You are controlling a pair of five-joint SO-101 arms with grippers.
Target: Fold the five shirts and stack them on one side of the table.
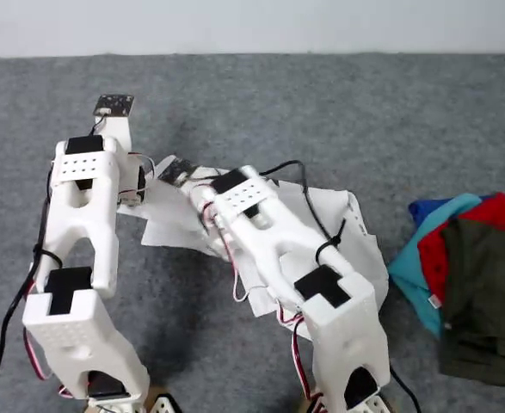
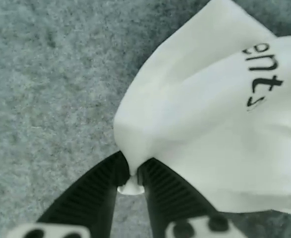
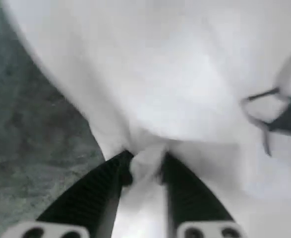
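Observation:
A white shirt (image 1: pixel 338 232) lies crumpled on the grey carpeted table, partly under the two arms. My left gripper (image 2: pixel 133 179) is shut on a pinched edge of the white shirt (image 2: pixel 204 124), which bears black lettering. My right gripper (image 3: pixel 143 171) is closing on another fold of the same white shirt (image 3: pixel 175 74). From above, both gripper heads meet near the shirt's left end (image 1: pixel 170 202). A pile of other shirts sits at the right: blue (image 1: pixel 428 209), teal (image 1: pixel 411 271), red (image 1: pixel 493 215) and dark olive (image 1: pixel 489 292).
Grey carpet (image 1: pixel 321 112) covers the table, with open room behind the arms and at the far left. The white wall runs along the back edge. Cables hang off the right arm (image 1: pixel 321 232).

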